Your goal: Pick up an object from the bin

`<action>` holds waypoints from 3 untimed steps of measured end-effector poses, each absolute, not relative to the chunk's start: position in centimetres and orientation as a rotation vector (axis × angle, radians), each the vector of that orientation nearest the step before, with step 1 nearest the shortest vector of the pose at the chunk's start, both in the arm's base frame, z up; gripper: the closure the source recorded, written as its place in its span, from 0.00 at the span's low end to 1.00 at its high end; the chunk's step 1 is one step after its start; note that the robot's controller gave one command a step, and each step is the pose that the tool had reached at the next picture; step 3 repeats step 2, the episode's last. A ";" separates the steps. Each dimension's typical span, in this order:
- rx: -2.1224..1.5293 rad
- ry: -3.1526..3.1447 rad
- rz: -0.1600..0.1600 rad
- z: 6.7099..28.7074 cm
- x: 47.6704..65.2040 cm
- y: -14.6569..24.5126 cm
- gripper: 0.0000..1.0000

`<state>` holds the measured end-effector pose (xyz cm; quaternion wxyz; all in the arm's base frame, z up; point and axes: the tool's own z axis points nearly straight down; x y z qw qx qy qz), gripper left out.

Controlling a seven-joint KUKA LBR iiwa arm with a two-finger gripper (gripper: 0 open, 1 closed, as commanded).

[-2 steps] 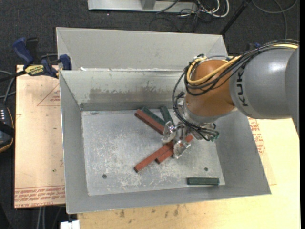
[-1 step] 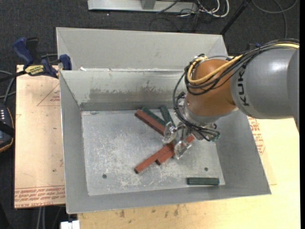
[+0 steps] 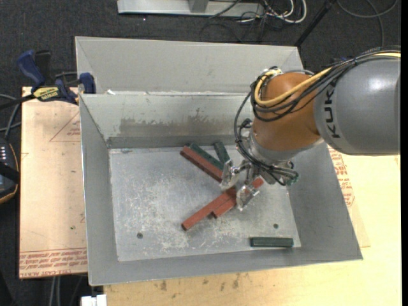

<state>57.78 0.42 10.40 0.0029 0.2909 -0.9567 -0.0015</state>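
Red bar [image 3: 206,213] partly under pincer [image 3: 236,185]

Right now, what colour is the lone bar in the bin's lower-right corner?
Dark green bar, camera view.

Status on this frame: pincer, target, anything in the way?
Pincer low over right end of long red-brown bar. Second red-brown bar and dark green bars close behind. Lone dark green bar at front, apart.

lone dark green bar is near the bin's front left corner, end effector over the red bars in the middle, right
No: the camera view shows the lone dark green bar toward the front right corner. The end effector is over the red bars in the middle.
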 end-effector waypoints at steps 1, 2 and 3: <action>0.914 -3.010 0.000 11.9 58.1 0.4 1.00; 0.914 -3.012 0.001 12.8 58.1 0.4 1.00; 0.914 -3.012 0.001 12.8 58.1 0.4 1.00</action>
